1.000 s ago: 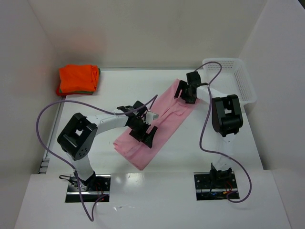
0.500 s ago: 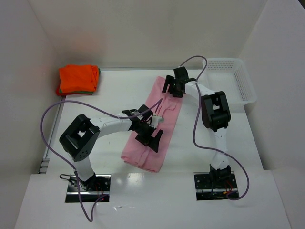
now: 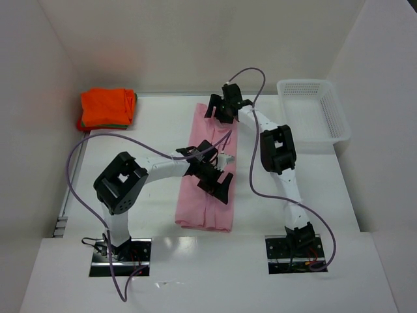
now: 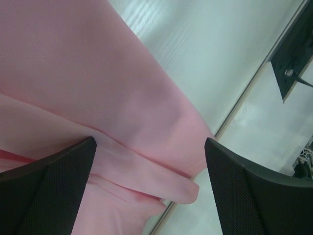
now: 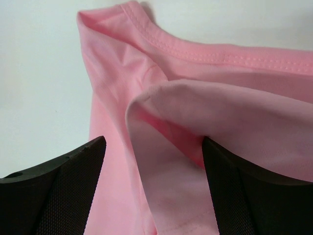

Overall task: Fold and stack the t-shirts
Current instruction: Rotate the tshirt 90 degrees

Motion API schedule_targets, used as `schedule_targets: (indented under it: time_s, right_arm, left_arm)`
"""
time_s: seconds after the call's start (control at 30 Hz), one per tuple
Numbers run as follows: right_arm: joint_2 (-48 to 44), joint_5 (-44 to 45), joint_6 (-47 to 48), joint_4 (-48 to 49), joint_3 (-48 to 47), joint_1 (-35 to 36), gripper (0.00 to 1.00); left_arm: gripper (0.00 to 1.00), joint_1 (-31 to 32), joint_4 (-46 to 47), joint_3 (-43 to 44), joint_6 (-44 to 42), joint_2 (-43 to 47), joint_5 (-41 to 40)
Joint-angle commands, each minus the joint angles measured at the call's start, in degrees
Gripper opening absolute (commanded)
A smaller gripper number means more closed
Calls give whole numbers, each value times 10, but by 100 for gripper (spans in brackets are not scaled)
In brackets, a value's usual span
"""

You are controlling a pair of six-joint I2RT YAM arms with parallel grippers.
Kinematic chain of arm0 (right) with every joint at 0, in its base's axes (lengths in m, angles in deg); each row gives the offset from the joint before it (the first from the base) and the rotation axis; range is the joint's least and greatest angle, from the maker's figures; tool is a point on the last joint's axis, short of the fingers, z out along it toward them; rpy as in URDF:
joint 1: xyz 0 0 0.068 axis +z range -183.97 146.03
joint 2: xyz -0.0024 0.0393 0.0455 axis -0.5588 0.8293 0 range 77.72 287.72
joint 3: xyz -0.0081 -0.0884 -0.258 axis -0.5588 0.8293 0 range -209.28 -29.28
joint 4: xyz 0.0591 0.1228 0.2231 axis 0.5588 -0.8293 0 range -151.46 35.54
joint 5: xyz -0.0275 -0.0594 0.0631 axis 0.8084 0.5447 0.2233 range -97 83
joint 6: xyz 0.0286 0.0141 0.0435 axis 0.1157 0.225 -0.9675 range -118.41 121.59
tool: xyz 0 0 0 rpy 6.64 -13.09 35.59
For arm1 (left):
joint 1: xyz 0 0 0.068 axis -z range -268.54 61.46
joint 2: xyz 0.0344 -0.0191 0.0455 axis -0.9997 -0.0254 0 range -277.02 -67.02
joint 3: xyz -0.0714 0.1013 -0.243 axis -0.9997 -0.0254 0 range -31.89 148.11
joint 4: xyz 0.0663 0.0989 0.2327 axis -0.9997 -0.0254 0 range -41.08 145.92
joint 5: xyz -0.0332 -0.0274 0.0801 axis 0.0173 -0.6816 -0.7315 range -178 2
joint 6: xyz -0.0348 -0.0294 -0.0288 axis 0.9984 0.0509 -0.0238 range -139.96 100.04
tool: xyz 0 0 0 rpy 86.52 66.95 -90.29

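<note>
Pink shirt (image 3: 203,203) is being kept flat as a long folded strip left of the basket (image 3: 339,127). It's being straddled by the right gripper (image 3: 220,111) at the basket-side end and by the left gripper (image 3: 218,186) mid-strip. Both jaws are being held wide apart over the cloth.

White table (image 3: 150,130). Lying on it:
- one pale pink t-shirt (image 3: 207,203), folded to a long strip, mid-table
- one folded orange t-shirt (image 3: 107,106), far left corner, apparently atop a green t-shirt (image 3: 107,126) showing only an edge
- one white mesh basket (image 3: 303,81), far right corner
</note>
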Motion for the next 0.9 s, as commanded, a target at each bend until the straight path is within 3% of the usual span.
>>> schedule_targets:
  time_s: [0.0,0.17,0.37,0.53,0.67,0.87]
  right_arm:
    - [50,-20,8,-31,-103,0,85]
    - [58,-20,24,-50,-141,0,85]
    - [-25,1,37,-50,-120,0,89]
    - [-129,7,37,-8,-3,0,89]
    - [-192,7,26,9,98,0,89]
    - [-301,-1,8,69,312,0,89]
  left_arm:
    - [99,3,29,34,12,-21,-4]
    - [99,3,-4,59,19,-7,-72]
    - [99,3,-58,65,32,110,-168]
    - [99,3,-63,13,80,194,-254]
    - [99,3,-92,-19,102,194,-308]
    - [99,3,-74,-79,140,181,-307]
